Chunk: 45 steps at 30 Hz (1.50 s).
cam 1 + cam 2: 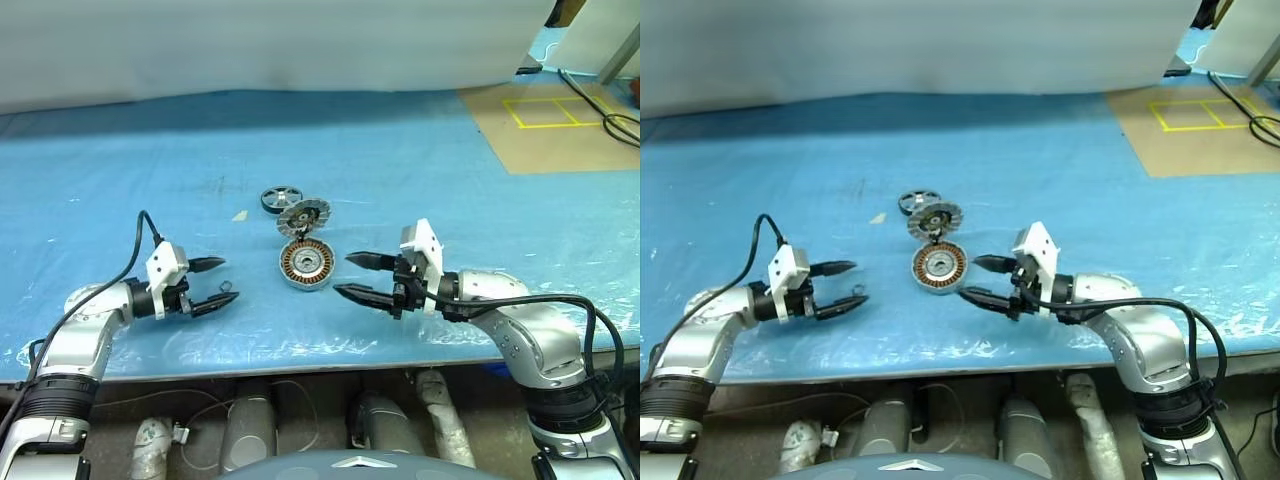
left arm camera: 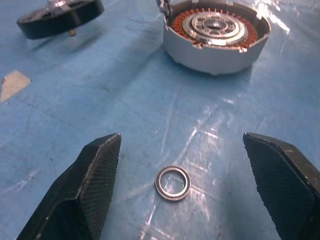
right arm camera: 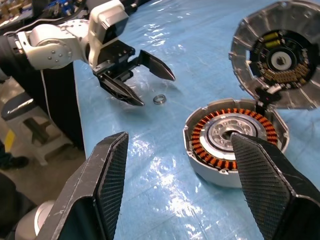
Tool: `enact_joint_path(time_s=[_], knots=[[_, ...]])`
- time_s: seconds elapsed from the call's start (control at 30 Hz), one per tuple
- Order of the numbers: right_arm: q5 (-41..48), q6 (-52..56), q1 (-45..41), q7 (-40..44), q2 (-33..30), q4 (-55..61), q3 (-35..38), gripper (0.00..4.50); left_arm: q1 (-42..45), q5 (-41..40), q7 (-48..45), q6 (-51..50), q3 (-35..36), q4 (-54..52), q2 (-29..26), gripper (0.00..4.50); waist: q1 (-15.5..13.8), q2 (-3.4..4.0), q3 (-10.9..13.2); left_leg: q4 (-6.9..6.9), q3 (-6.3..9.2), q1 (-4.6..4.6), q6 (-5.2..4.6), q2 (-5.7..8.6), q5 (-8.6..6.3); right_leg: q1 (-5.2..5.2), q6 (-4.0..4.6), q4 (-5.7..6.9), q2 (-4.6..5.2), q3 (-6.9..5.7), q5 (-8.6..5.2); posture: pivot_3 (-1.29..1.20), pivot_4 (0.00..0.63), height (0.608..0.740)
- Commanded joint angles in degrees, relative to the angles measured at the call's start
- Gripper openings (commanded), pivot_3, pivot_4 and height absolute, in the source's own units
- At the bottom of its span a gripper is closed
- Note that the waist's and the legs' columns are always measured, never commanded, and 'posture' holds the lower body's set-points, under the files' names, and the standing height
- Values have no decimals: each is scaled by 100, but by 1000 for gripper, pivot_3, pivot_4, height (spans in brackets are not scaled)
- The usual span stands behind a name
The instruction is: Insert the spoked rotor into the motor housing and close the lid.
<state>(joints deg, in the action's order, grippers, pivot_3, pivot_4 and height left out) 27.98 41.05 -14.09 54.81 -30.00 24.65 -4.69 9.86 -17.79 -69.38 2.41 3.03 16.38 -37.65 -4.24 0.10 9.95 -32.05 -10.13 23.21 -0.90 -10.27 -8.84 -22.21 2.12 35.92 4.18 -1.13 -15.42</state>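
Take the motor housing (image 1: 305, 266) as your landmark: it sits on the blue-covered tabletop (image 1: 420, 170), open side up, with the copper windings showing around a silver centre. The lid (image 1: 303, 216) stands tilted at the housing's far edge, touching it at what looks like a hinge point, its inner face with the dark centre turned toward the housing. Just beyond the lid, farther from you than the housing, the spoked rotor (image 1: 281, 198) lies flat on the tabletop, apart from both.

Your left gripper (image 1: 218, 283) hovers to the left of the housing, well apart from it, jaws spread wide and holding nothing. A small metal ring (image 2: 173, 182) lies on the tabletop between its fingers. Your right gripper (image 1: 352, 276) is just to the right of the housing, pointing toward it, jaws likewise spread and empty, one finger (image 3: 265, 175) reaching near the housing's rim.
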Motion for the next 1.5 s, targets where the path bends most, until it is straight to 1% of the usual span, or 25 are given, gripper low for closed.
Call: enact_joint_path(time_s=[0.03,0.17,0.37,0.47,0.73,0.8,0.87,1.07,1.4,1.5], knots=[[22,-231,-231,152,-129,16,-140,3391,189,177,106,185,-25,268,-11,4117,-6,0,0,4,0,-7,0,0,0,8,0,-7,0,-1,0,0,150,740],[14,-302,-343,122,-177,-54,-247,3391,312,146,253,71,-18,416,100,4117,-23,-1,0,8,0,-4,1,1,0,9,1,-13,0,-4,0,0,150,740],[-160,-402,-320,4,-254,-126,-373,3391,177,423,230,429,-218,581,137,4117,-23,-1,-1,13,0,-2,0,0,0,9,1,-16,0,-9,1,0,150,740],[-142,-393,-292,0,-322,-101,-333,3418,102,468,151,478,-282,643,135,3539,-25,0,-1,12,0,-6,0,0,0,13,1,-15,0,-9,1,0,150,740],[-27,-380,-302,107,-463,-31,-374,3418,13,448,2,533,-293,808,50,3539,-30,10,-9,12,0,-16,0,0,0,20,1,-14,1,-9,1,0,150,740],[-65,-414,-323,100,-470,-81,-407,3418,34,516,8,647,-303,900,37,3178,-30,10,-9,12,0,-15,0,0,0,21,1,-15,1,-9,1,0,150,740],[-66,-417,-349,87,-462,-103,-412,3418,37,539,8,704,-320,930,41,2692,-30,14,-11,12,0,-16,0,0,0,21,1,-15,1,-9,1,0,150,740],[-111,-448,-361,44,-451,-125,-425,3418,12,594,49,807,-353,978,38,696,-31,20,-17,12,0,-19,0,0,0,23,1,-14,2,-9,1,0,150,740],[-127,-474,-405,-1,-459,-176,-366,3418,103,641,143,1060,-377,1079,99,672,-32,24,-21,12,0,-21,0,0,0,24,1,-13,2,-9,1,0,150,740],[-31,-441,-442,-64,-401,-176,-240,3418,135,475,121,1086,-307,866,153,672,-34,24,-21,12,0,-21,0,0,0,24,1,-13,2,-9,1,0,150,740]])
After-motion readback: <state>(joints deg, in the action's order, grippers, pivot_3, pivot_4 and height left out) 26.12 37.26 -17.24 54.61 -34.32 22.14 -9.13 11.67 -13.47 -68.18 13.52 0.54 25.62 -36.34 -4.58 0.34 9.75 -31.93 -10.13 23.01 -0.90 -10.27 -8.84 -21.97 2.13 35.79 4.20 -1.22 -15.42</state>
